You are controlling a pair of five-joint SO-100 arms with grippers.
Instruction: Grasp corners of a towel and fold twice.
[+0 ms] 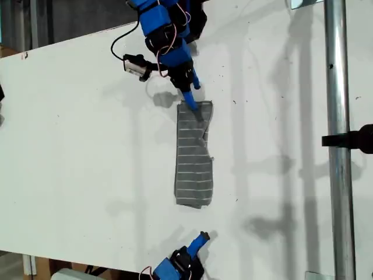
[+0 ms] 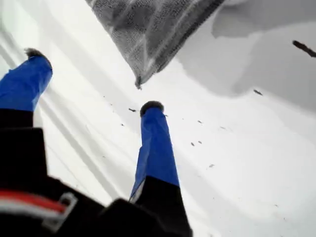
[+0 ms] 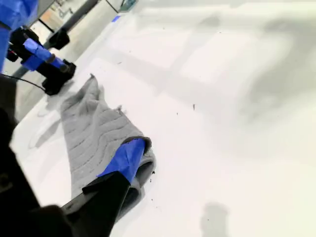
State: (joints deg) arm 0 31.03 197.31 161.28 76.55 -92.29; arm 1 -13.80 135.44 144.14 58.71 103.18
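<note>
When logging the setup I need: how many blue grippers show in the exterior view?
2. My second gripper at the towel's upper end in the exterior view; my first gripper below the towel, apart.

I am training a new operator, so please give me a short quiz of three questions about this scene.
1. Fill in: the jaws of my first gripper stand ____.
2. Which gripper touches the towel? A) my first gripper B) my second gripper C) neither
3. True or false: my first gripper holds a corner of the towel.

Key: 1 open; 2 C; 3 false.
</note>
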